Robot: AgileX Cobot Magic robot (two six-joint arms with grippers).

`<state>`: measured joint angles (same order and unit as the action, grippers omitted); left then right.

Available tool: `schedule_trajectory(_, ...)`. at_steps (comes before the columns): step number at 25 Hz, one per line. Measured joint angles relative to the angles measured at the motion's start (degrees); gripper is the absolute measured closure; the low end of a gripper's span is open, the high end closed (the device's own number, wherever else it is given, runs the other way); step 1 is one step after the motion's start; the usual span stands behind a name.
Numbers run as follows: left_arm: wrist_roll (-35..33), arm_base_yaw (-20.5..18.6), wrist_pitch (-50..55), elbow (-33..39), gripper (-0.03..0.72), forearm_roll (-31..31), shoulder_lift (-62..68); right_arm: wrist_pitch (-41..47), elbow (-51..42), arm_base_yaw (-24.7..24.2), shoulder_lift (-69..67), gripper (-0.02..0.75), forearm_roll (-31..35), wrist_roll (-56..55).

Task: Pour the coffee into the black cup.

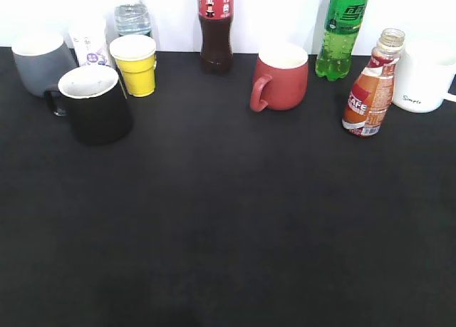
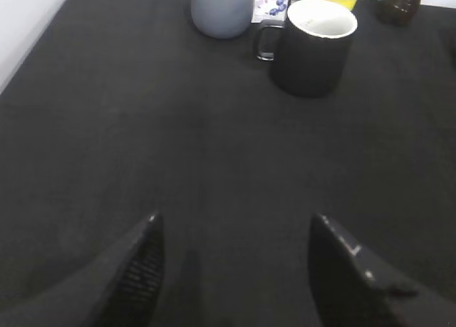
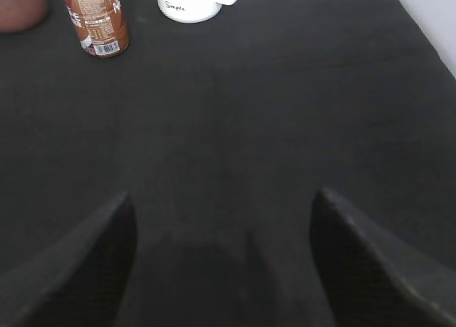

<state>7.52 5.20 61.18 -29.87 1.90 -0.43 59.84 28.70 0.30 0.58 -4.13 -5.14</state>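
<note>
Nearest in the wrist views, both grippers hang over bare black table (image 1: 228, 234) with nothing between their fingers: the left gripper (image 2: 231, 270) has its jaws spread wide, and the right gripper (image 3: 221, 263) is spread wide too. Neither shows in the exterior view. From the left gripper, the black cup (image 2: 313, 45) stands far ahead at about 1 o'clock, upright, its handle turned to the left, with the grey mug (image 2: 221, 10) just beyond it at 12 o'clock. From the right gripper, the coffee (image 3: 96, 21) stands well ahead at about 11 o'clock, upright, and the white mug (image 3: 192, 1) sits just right of it, near 12 o'clock. In the exterior view the cup (image 1: 96, 102) is at the left, about 10 o'clock from the table's middle, white inside; the coffee bottle (image 1: 372, 85) is at the right, about 2 o'clock, uncapped and leaning slightly. The two stand well apart. Between them, farther back, a red mug (image 1: 281, 78) sits near 1 o'clock. Behind the black cup stand a yellow cup (image 1: 135, 63) and the grey mug (image 1: 39, 60). Along the back wall are a water bottle (image 1: 133, 17), a cola bottle (image 1: 215, 31) at 12 o'clock and a green bottle (image 1: 342, 31), with the white mug (image 1: 424, 78) at far right.
</note>
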Motion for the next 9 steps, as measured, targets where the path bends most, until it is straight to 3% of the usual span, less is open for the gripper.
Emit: schedule_trajectory(9,0.0,0.0,0.0,0.0,0.237,-0.04,0.0,0.0,0.0,0.0,0.0,0.148,0.0,0.0)
